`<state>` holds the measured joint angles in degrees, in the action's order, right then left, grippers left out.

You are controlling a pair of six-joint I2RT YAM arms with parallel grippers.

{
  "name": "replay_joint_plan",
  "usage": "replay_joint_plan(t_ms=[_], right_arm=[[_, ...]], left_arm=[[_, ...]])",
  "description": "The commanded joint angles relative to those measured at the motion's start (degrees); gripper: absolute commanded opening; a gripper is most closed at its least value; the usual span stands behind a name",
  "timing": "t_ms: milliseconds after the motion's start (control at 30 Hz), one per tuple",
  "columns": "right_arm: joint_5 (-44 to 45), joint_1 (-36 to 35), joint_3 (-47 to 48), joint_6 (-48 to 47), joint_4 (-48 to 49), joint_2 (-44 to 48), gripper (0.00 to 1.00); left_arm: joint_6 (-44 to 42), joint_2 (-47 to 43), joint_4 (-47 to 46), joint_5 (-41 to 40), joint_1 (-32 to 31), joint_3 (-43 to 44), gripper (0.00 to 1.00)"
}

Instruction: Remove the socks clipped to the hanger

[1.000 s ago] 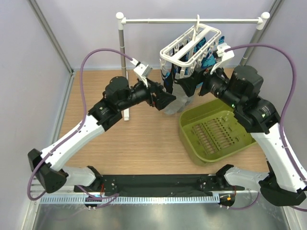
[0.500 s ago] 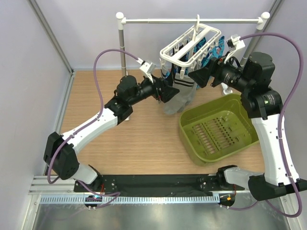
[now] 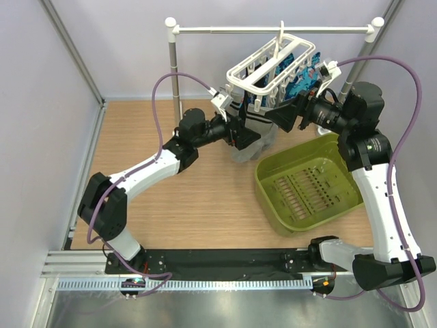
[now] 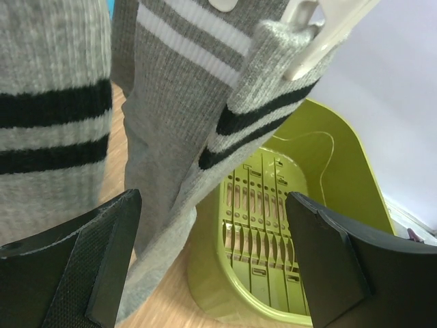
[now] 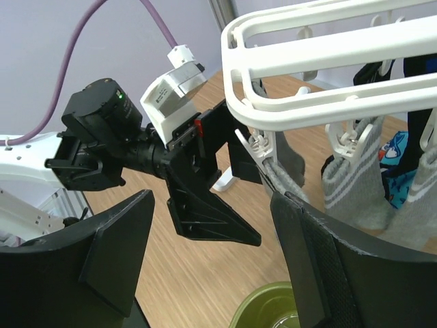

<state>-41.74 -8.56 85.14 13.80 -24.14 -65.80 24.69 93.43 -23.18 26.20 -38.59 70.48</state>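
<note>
Now we judge this the approach: left jaws and right jaws both gape, the grey socks (image 4: 171, 123) clipped under the hanger (image 5: 341, 51) hang just ahead between the left pair, so next we should pinch one and tug down

1. No lettering, brand, number or sign can be read in any view
2. The grey ribbed socks (image 4: 171, 137) carry only plain black and white bands
3. The print on the bright blue patterned cloth (image 5: 399, 154) is too small to make out
</note>
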Motion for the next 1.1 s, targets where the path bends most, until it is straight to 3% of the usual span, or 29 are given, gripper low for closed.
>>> replay_joint_plan(t_ms=[0,133,267,467,700,1067], right_arm=[[-1.68,0.38,-0.59,-0.71,4.81,1.20,0.80],[-1.24,0.38,-0.50,-2.02,5.33,0.15,0.80],[-1.33,0.38,-1.91,-2.46,7.26,0.15,0.79],[0.16,0.38,-4.46,-2.82,7.18,2.43,0.79],[0.17,0.38,-3.76,-2.64,7.09,3.48,0.83],[-1.59,0.38,-4.46,-1.50,8.84,4.89,0.86]], left_arm=[[-0.26,0.44,-6.09,1.49,0.09,3.26,0.90],[0.71,1.05,-7.75,1.93,0.09,3.09,0.84],[0.02,-0.43,-6.53,1.93,0.18,2.39,0.84],[-5.88,-7.82,-1.78,-7.12,0.79,-1.39,0.86],[-3.51,-2.47,-0.64,3.15,2.82,5.45,0.86],[-1.23,4.74,-2.04,9.92,3.08,8.98,0.81]])
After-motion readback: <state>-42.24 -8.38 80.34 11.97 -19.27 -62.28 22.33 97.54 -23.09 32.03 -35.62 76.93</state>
